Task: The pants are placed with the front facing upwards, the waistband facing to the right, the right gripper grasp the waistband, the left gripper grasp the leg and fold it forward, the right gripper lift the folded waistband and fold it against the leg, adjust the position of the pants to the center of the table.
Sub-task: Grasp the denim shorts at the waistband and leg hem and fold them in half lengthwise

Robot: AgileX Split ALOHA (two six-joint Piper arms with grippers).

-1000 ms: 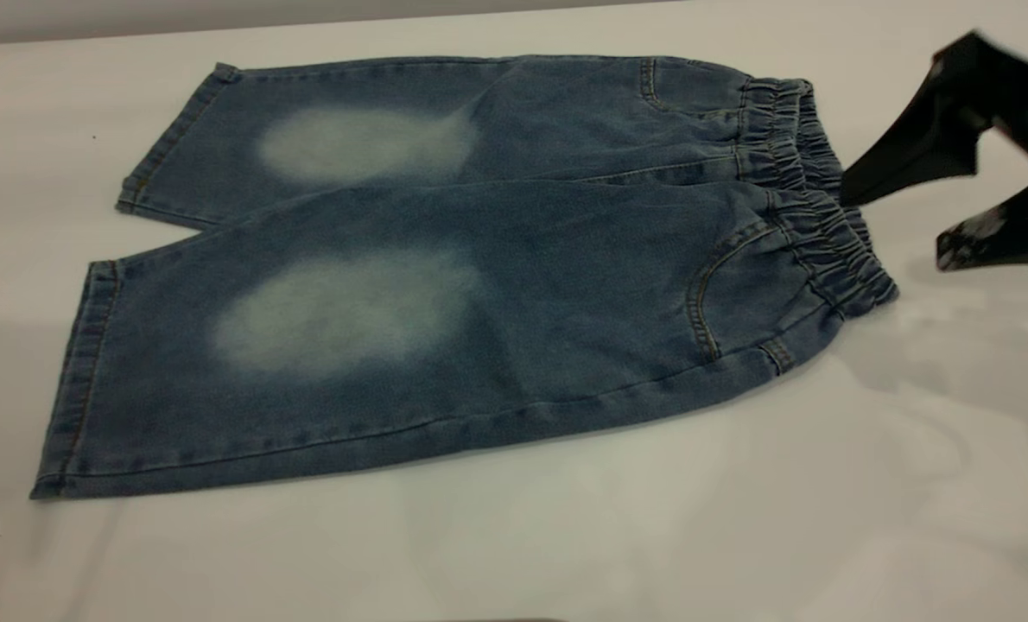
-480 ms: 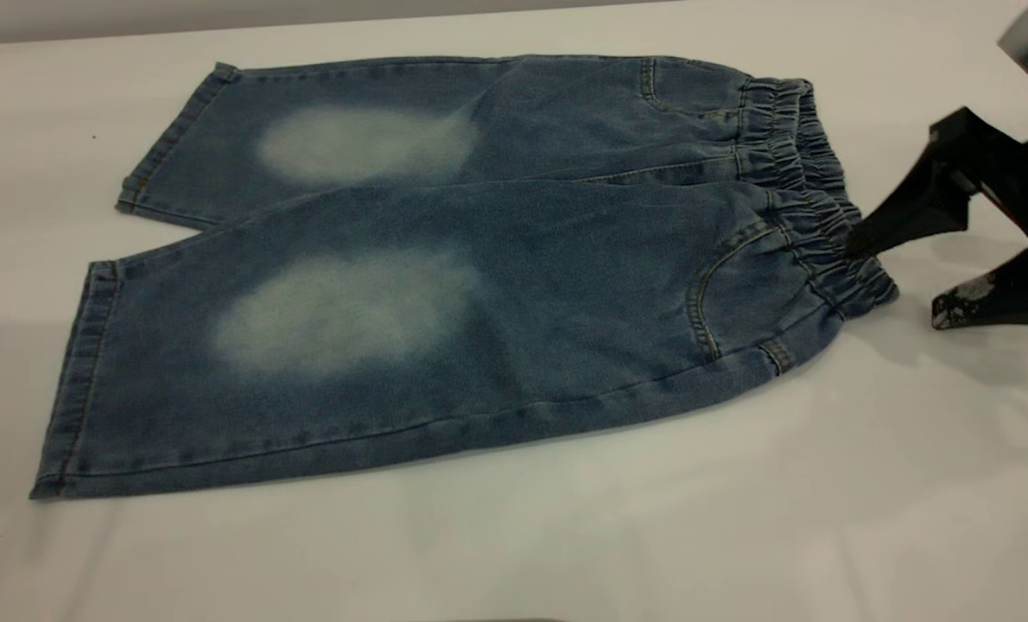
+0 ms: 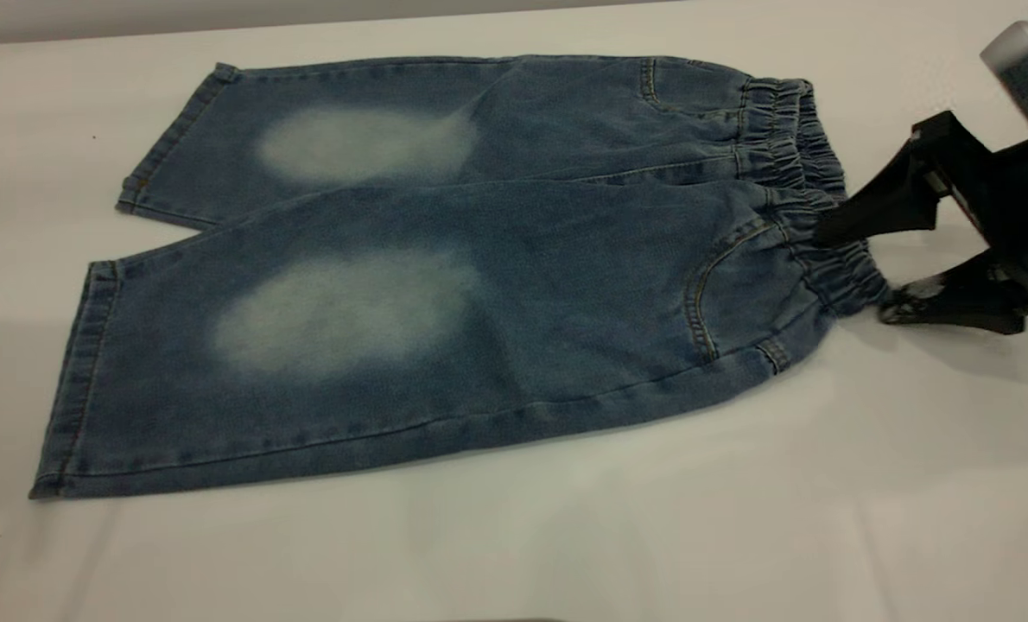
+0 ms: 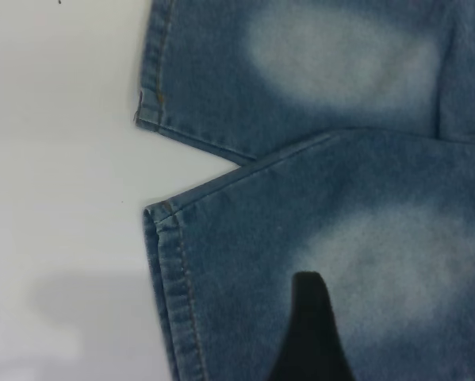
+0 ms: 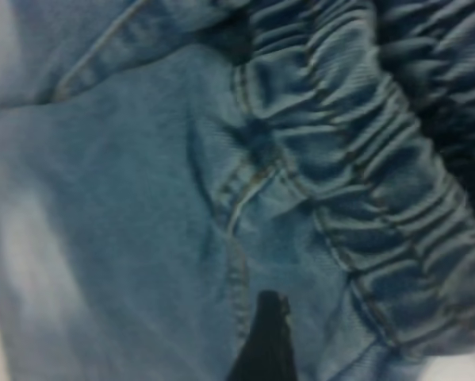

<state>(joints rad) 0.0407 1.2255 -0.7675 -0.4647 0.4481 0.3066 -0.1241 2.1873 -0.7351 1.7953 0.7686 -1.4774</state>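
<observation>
The pants (image 3: pixel 445 259) lie flat on the white table (image 3: pixel 566 536), front up, legs toward the left. The gathered waistband (image 3: pixel 812 186) forms their right edge. My right gripper (image 3: pixel 855 272) is open at the waistband's near corner. One of its fingers (image 3: pixel 859 216) reaches over the band, the other rests on the table beside the band's edge. In the right wrist view one black finger (image 5: pixel 265 345) hangs over the denim by the waistband (image 5: pixel 356 190). My left gripper (image 4: pixel 377 353) hovers open above the near leg (image 4: pixel 316 238) close to its hem, with one finger (image 4: pixel 308 333) showing; the exterior view does not show it.
Bare table surface surrounds the pants on all sides, widest at the front. The table's far edge (image 3: pixel 307 30) runs just behind the far leg. The two leg hems (image 4: pixel 162 262) part in a V in the left wrist view.
My right gripper has come down and leftward to the waistband's near corner; its upper finger now overlaps the band and the lower one touches its edge. The pants have barely shifted.
</observation>
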